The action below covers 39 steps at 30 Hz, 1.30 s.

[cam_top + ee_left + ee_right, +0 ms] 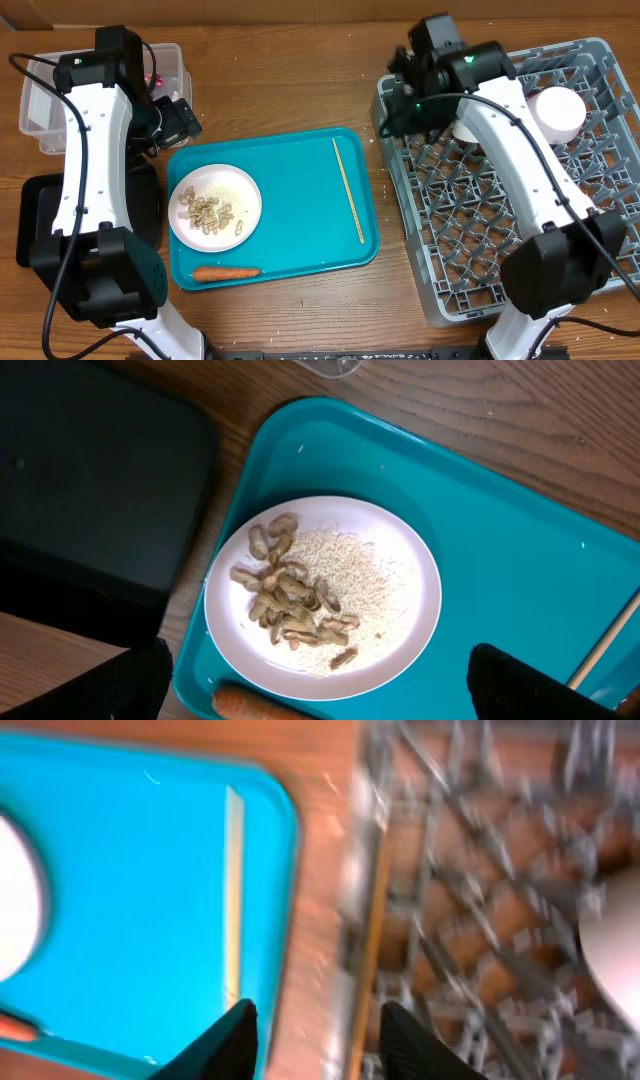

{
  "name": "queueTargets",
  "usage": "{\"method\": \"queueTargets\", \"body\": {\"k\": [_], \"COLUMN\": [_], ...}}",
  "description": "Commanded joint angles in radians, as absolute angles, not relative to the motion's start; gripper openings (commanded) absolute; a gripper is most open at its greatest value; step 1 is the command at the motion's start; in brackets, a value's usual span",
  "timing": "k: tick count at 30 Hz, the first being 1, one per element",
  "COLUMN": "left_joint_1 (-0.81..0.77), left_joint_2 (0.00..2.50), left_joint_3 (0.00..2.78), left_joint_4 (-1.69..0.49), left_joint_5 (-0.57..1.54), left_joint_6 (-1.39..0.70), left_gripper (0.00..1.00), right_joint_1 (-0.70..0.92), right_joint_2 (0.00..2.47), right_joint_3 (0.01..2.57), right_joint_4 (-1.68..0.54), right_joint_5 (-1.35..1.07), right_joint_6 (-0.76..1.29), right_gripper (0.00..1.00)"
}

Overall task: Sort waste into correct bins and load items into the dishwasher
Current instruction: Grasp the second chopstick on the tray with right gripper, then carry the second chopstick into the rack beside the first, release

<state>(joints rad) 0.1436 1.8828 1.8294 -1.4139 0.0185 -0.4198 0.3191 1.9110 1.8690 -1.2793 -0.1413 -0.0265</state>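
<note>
The teal tray (300, 215) lies mid-table (300, 90). Toward the tray's left end sits the plate (215, 208), carrying beige food bits (208, 212) and fine pale crumbs. The carrot (226, 271) lies just inside the tray's near rim, right beside the plate. 1 chopstick (348, 190) lies lengthwise near the tray's right end, well apart from the plate.

The left hand (320, 655) hangs over the tray's left end, above the plate. Its 2 fingers (130, 680) are spread wide and hold nothing.

Close to the tray's left side lies the black tray (35, 215). The clear tub (35, 110) stands beyond the tray's far-left corner. Right of the tray, with a strip of table between, stands the grey rack (392, 170), with 2 white bowls (557, 110) in its far part.

The right hand (315, 1030) hangs over the gap between tray and rack, by the rack wall nearest the tray. Its fingers (225, 1040) are partly apart and grip nothing. Between them, in the blurred wrist view, a thin wooden stick (368, 960) lies along that wall. Whether it is the 2nd chopstick I cannot tell.
</note>
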Motion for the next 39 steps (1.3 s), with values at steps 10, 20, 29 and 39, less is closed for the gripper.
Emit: {"method": "queueTargets", "body": {"k": [10, 20, 29, 39], "left_joint_1": [0.137, 0.137, 0.137, 0.137], "left_joint_2": [1.880, 1.880, 1.880, 1.880], "left_joint_3": [1.828, 1.828, 1.828, 1.828], "left_joint_4": [-1.414, -1.413, -1.414, -1.414], "left_joint_5": [0.027, 0.026, 0.026, 0.026], "left_joint_6": [-0.430, -0.430, -0.428, -0.426], "left_gripper": [0.96, 0.96, 0.96, 0.96], "right_joint_1": [0.504, 0.544, 0.579, 0.581], "right_joint_2": [2.079, 2.185, 2.227, 2.231], "right_joint_3": [1.774, 1.683, 1.635, 1.646], "right_joint_4": [-1.216, -1.145, -1.119, -1.122], "right_joint_5": [-0.178, -0.188, -0.183, -0.158], "right_joint_6": [0.040, 0.053, 0.058, 0.109], "right_gripper": [0.52, 0.52, 0.40, 0.10]}}
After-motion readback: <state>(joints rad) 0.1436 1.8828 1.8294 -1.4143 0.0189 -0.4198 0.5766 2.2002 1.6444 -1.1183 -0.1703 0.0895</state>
